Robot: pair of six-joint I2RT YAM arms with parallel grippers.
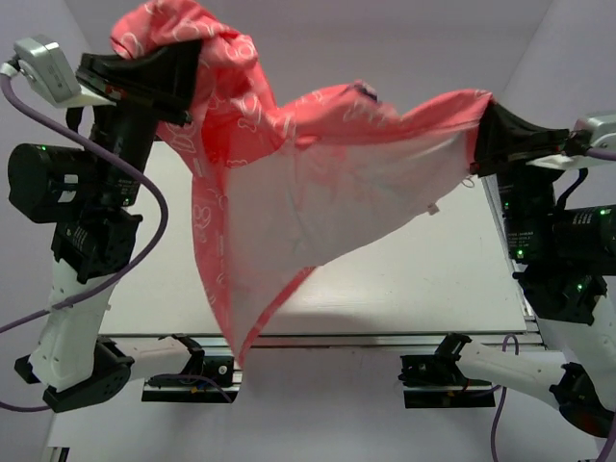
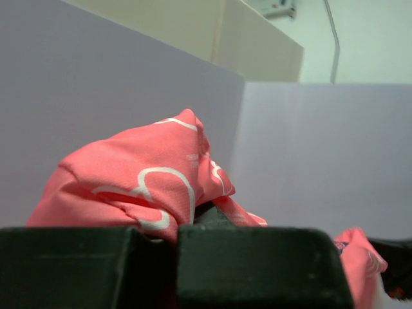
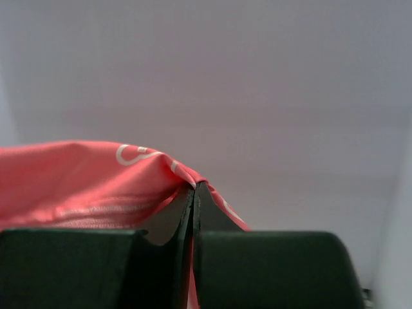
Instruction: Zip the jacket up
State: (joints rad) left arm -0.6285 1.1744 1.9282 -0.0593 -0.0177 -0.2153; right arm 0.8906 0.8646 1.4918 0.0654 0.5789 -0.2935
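Observation:
The coral-pink jacket [image 1: 289, 183] with white print hangs in the air, stretched between both grippers, its white lining facing the camera and a corner drooping to the table's front edge. My left gripper [image 1: 188, 67] is shut on a bunched part of the jacket [image 2: 141, 187] at upper left. My right gripper [image 1: 486, 130] is shut on the jacket's edge [image 3: 96, 180] at right, the fabric pinched between the closed fingers [image 3: 183, 219]. The zipper and chest emblem are not visible.
The white table [image 1: 414, 279] lies below the jacket. Grey walls enclose the back and sides. The black bases of my two arms sit at the table's front edge.

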